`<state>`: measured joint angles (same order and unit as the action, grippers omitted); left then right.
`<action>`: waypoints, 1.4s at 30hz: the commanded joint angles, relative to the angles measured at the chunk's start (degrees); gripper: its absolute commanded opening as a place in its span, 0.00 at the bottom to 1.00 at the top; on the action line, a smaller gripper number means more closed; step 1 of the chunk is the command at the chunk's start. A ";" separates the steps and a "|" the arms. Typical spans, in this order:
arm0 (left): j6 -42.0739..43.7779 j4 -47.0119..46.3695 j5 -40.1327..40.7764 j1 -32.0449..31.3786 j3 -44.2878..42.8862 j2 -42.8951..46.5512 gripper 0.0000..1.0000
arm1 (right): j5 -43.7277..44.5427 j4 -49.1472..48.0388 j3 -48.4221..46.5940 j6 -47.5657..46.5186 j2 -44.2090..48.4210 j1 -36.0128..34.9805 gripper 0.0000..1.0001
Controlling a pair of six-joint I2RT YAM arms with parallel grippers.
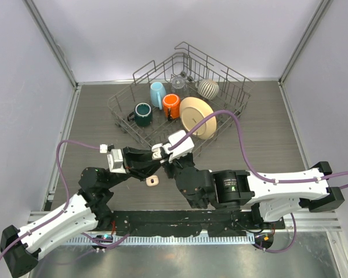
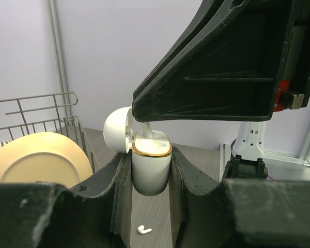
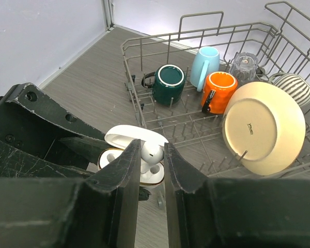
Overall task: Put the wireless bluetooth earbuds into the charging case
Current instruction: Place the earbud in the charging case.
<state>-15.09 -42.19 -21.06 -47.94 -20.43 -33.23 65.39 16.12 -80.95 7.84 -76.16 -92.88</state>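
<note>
My left gripper (image 2: 151, 155) is shut on the white charging case (image 2: 151, 168), which has a gold rim and stands upright with its lid (image 2: 116, 129) hinged open. My right gripper (image 3: 151, 148) is shut on one white earbud (image 3: 152, 151) directly over the case (image 3: 107, 157), with its stem (image 2: 146, 130) reaching into a slot. A second earbud (image 2: 143, 230) lies on the table below the case. In the top view both grippers (image 1: 153, 154) (image 1: 169, 152) meet at the table's middle, with a small pale object (image 1: 152, 181) just in front of them.
A wire dish rack (image 1: 120, 105) stands at the back. It holds a teal mug (image 1: 142, 114), a light blue mug (image 1: 157, 92), an orange mug (image 1: 171, 105), a beige plate (image 1: 197, 116), a striped cup (image 1: 207, 88) and a glass (image 1: 178, 81).
</note>
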 commanded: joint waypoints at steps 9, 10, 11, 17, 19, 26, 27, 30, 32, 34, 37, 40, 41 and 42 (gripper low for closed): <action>-0.73 -3.33 -0.39 -0.05 -1.46 0.45 0.00 | 2.03 -1.97 0.96 -1.95 3.39 0.24 0.01; -0.73 -3.33 -0.39 -0.05 -1.37 0.45 0.00 | 2.03 -1.97 0.97 -2.03 3.39 0.16 0.01; -0.73 -3.33 -0.39 -0.05 -1.46 0.36 0.00 | 1.94 -1.97 1.05 -1.95 3.47 0.33 0.01; -0.82 -3.33 -0.47 -0.05 -1.90 0.10 0.00 | 1.06 -1.97 1.32 -3.09 3.30 0.33 0.01; -0.82 -3.33 -0.56 0.04 -1.99 -0.08 0.00 | 0.80 -1.88 1.49 -3.18 3.21 0.25 0.01; -1.17 -3.77 -0.91 -0.05 -2.87 -0.60 0.00 | -0.79 0.14 1.76 -3.18 2.16 0.33 0.01; -1.25 -3.95 -0.83 0.04 -2.87 -0.52 0.00 | -0.70 0.23 1.76 -3.53 2.07 0.33 0.01; -1.69 -4.12 -0.48 -0.05 -2.87 0.01 0.00 | 0.18 0.32 2.55 -4.14 2.07 0.33 0.01; -1.78 -4.04 -0.12 -0.04 -2.78 0.36 0.00 | 0.62 0.06 2.98 -5.28 2.07 0.24 0.01; -1.69 -3.95 0.31 -0.05 -2.69 0.89 0.00 | 0.88 -0.30 3.08 -6.86 2.16 0.24 0.01; -1.52 -3.25 0.58 -0.05 -2.69 1.42 0.00 | 0.88 -1.44 3.69 -8.96 2.51 0.25 0.01; -1.43 -3.07 0.49 -0.04 -2.60 1.33 0.00 | 0.53 -2.84 4.04 -10.47 2.68 0.24 0.01; -1.43 -3.16 0.41 0.04 -2.69 1.33 0.00 | 0.62 -3.20 4.13 -11.34 2.68 0.24 0.01; -1.43 -3.07 0.40 -0.04 -2.69 1.42 0.00 | 0.88 -3.63 4.22 -11.96 2.77 0.24 0.01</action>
<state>-16.36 -40.75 -21.45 -47.94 -20.47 -33.08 64.64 14.22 -77.47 -0.03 -74.19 -92.55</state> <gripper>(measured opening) 0.306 0.269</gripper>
